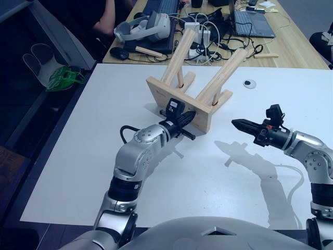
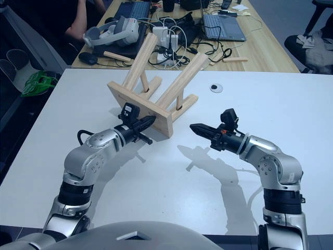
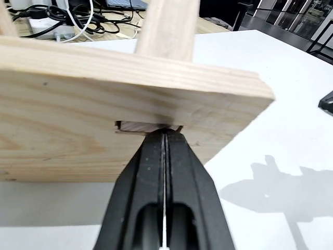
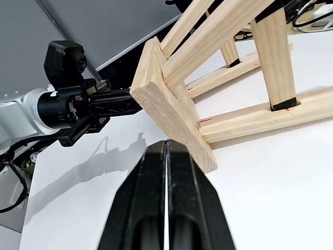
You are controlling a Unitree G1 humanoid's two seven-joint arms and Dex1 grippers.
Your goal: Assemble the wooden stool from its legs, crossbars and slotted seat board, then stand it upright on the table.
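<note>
Now I see the stool (image 1: 195,88) lying tipped over, my left gripper (image 1: 189,120) closed and empty, tips against its seat (image 3: 78,104), right gripper (image 1: 237,124) closed, empty, nearby.

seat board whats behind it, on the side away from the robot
Behind the seat board, the legs and crossbars slant back toward the cluttered desk. In the head views the board covers part of the lower pieces.

Tally: one stool (image 1: 174,95) is lying on one counter (image 1: 182,182), showing four legs (image 1: 179,52) and two crossbars (image 4: 281,62). Two grippers are attending: left gripper (image 1: 191,117), right gripper (image 1: 235,123). At twelve o'clock are sitting two laptops (image 2: 223,26), one headset (image 1: 143,28) and one mouse (image 1: 119,52).
</note>
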